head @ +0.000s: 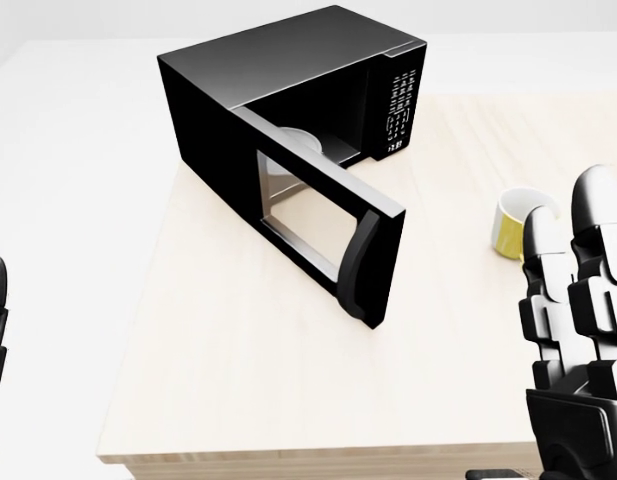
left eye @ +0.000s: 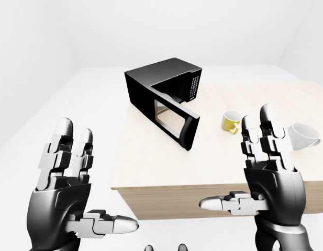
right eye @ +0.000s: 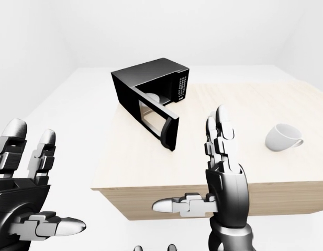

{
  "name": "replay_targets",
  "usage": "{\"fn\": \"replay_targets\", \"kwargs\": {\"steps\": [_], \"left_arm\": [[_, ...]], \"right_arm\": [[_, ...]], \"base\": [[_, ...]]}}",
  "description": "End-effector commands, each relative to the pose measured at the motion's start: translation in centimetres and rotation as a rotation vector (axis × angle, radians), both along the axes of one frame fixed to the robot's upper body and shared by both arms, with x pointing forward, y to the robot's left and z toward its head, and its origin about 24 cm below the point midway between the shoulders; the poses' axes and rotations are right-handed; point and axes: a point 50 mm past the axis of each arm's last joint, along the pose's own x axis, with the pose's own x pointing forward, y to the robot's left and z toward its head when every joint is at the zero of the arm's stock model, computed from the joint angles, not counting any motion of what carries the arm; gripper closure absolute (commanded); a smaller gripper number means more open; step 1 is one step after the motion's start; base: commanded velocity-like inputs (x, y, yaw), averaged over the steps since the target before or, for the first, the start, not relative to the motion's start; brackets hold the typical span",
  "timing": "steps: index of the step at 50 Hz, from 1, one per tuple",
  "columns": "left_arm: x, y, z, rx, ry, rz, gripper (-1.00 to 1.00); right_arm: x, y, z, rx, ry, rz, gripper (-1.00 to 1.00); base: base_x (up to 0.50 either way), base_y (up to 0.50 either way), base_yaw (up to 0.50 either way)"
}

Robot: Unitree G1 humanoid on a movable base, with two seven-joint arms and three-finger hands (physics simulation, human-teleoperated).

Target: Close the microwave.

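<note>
We see a black microwave (head: 288,90) standing on a pale wooden desk (head: 238,370), toward the 11 o'clock part of the desk in the head view and turned at an angle to the desk's edges. Its door (head: 323,225) hangs wide open, swung out toward 5 o'clock from the cabinet, with the window pane showing through and the dark handle edge at its free end. The keypad panel (head: 400,110) sits at the cabinet's right side, and a pale turntable shows inside the cavity.

At about 3 o'clock from the door, well apart from it, a yellow mug (left eye: 231,121) stands upright on the desk. Farther toward 3 o'clock a white mug (right eye: 283,137) stands upright.

Our left hand (left eye: 67,183) is raised at the 7 o'clock corner of the left-eye view, off the desk's edge, fingers stretched straight up and thumb pointing toward the middle; it is fully spread and holds nothing. Our right hand (left eye: 266,172) is raised at about 4 o'clock in the same view, likewise spread flat with fingers upright and thumb out sideways, empty. In that view it stands between the two mugs; we cannot tell whether it is over the desk. Neither hand touches the microwave.
</note>
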Motion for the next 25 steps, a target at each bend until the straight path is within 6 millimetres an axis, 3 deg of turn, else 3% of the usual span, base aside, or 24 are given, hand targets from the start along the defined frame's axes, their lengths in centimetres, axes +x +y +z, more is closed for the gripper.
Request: {"fn": "replay_targets", "kwargs": {"steps": [1, 25], "left_arm": [[0.02, -0.02, 0.02, 0.0, -0.002, 0.0, -1.0], [0.03, -0.03, 0.05, 0.002, -0.007, 0.0, -1.0]], "right_arm": [[-0.02, 0.13, -0.08, -0.003, 0.005, 0.005, -1.0], [0.14, 0.21, -0.3, -0.004, 0.015, 0.009, -1.0]], "base": [[0.0, 0.5, 0.0], [0.0, 0.5, 0.0]]}}
